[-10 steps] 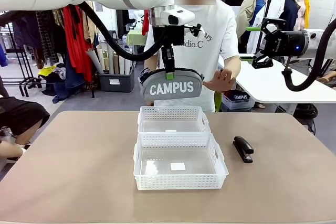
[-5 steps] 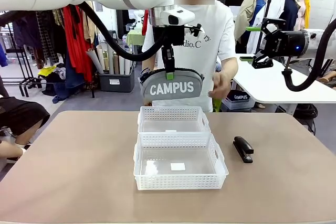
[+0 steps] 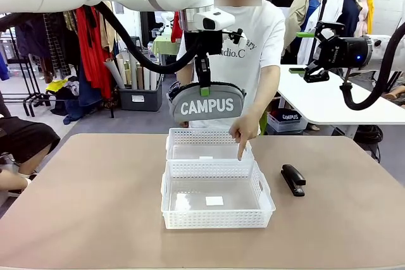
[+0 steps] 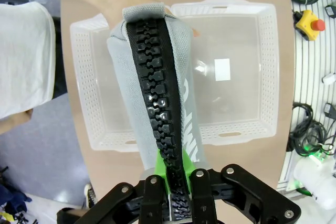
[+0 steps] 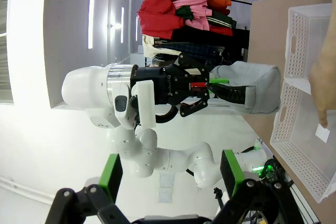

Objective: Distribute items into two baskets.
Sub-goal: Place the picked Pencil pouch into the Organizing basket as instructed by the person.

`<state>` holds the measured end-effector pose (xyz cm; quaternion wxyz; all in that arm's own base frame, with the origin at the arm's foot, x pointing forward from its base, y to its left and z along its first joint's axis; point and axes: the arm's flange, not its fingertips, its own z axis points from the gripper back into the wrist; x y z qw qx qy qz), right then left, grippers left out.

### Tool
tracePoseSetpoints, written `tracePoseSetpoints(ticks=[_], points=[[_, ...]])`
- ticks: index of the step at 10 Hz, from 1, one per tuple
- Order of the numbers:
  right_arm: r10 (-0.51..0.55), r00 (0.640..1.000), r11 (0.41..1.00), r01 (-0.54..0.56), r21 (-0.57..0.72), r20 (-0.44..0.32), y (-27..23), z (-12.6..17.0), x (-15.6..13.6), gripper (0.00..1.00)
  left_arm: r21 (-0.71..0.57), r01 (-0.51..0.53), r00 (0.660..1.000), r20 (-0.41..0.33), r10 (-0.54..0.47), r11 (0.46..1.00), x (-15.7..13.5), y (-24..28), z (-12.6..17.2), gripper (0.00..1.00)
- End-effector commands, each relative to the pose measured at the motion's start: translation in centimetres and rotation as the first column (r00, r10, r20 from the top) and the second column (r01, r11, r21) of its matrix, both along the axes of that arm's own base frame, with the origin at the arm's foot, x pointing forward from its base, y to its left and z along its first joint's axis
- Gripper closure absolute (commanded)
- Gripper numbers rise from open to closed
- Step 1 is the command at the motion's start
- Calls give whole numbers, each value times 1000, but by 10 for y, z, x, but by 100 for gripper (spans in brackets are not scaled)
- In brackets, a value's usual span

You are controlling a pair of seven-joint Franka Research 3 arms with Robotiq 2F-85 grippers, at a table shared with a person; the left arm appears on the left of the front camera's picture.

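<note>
The grey "CAMPUS" pouch [image 3: 206, 105] hangs in the air above the far basket [image 3: 205, 133], held at its zip edge by my shut left gripper [image 3: 204, 88]. In the left wrist view the pouch [image 4: 181, 61] drops from the gripper [image 4: 176, 184] over the far basket [image 4: 83, 93] and the near basket [image 4: 269, 66]. A person's hand [image 3: 243, 132] points a finger down into the near basket. The near basket [image 3: 212, 218] stands in front of the far one. To its right lies the black stapler [image 3: 293, 179]. My right gripper [image 3: 311, 55] is raised at the right, open.
The right wrist view looks across at the left gripper [image 5: 197, 90], the pouch [image 5: 252, 94] and the person's hand [image 5: 325, 87] over the baskets [image 5: 294, 40]. The person stands at the table's far edge. A white table [image 3: 329, 102] stands behind on the right.
The person's hand has come down from beside the pouch and now points at the near basket. Both arms and the pouch have stayed where they were.
</note>
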<state>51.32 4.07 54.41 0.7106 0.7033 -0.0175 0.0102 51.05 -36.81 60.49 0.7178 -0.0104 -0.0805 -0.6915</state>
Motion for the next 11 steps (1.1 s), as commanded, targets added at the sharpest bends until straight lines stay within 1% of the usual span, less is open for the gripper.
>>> tracePoseSetpoints(ticks=[1, 6, 7, 8, 9, 10, 11], points=[[-1, 1000, 1000, 1, 0, 4, 0, 2, 0, 0, -3, -2, 1000, 5, 2, 1000, 0, 0, 3, 100], [-1, 1000, 1000, 1, 0, 4, 0, 2, 0, 0, -2, -3, 1000, -6, 3, 1000, -3, 2, 1, 100], [-1, 1000, 1000, 1, 0, 4, 0, 2, 0, 0, -7, 16, 1000, -11, -16, 1000, -8, 3, 3, 100], [-1, 1000, 1000, 1, 0, 4, 0, 2, 0, 0, -13, 62, 998, -18, -62, 998, -16, 1, 3, 100], [-1, 1000, 1000, 1, 0, 4, 0, 2, 0, 0, -9, 66, 997, -45, -66, 998, -24, 3, 2, 100], [-1, 1000, 1000, 1, 0, 4, 0, 2, 0, 0, -3, 49, 997, -60, -49, 999, -30, 1, -5, 100], [-1, 1000, 1000, 1, 0, 4, 0, 2, 0, 0, 7, 55, 996, -77, -54, 998, -36, 1, -13, 100]])
